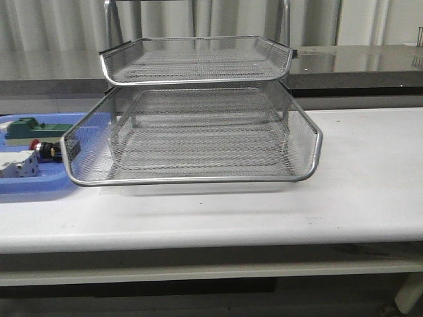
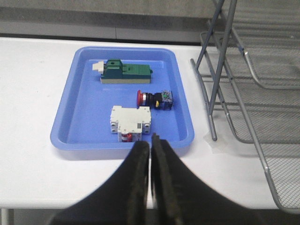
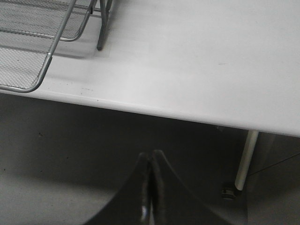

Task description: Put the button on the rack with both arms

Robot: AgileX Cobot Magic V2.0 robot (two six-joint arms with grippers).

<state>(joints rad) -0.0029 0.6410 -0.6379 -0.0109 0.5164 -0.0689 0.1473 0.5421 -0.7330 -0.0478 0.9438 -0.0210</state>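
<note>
The button (image 2: 155,98) lies on its side in the blue tray (image 2: 82,115), centre of the left wrist frame, between the green block (image 2: 125,72) and the white breaker (image 2: 131,123). The rack (image 1: 198,125) fills the middle of the front view. The left gripper (image 2: 151,140) and right gripper (image 3: 150,159) are each closed tight, holding nothing.
</note>
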